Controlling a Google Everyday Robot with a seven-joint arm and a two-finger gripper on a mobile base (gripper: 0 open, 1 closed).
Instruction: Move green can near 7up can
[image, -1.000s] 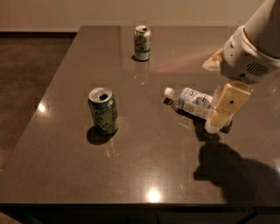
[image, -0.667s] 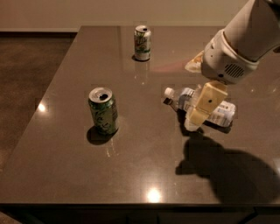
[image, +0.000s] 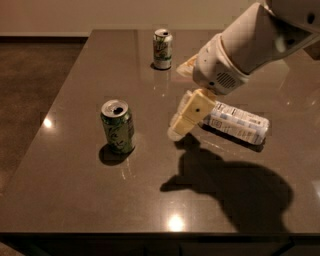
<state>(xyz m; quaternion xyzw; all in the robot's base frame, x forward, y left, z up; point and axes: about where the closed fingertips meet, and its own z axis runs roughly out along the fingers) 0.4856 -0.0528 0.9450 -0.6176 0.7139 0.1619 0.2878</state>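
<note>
The green can (image: 117, 126) stands upright on the dark table, left of the middle, its top opened. The 7up can (image: 162, 48) stands upright near the table's far edge. My gripper (image: 181, 125) hangs above the table's middle, to the right of the green can and apart from it, with nothing seen in it. The arm reaches in from the upper right.
A plastic bottle (image: 236, 123) with a white label lies on its side right of the gripper, partly behind it. The dark table (image: 75, 195) has its front edge at the bottom and its left edge beside brown floor. The arm's shadow falls on the front right.
The arm and gripper have moved left, from over the bottle toward the green can. Both cans and the bottle have stayed in place.
</note>
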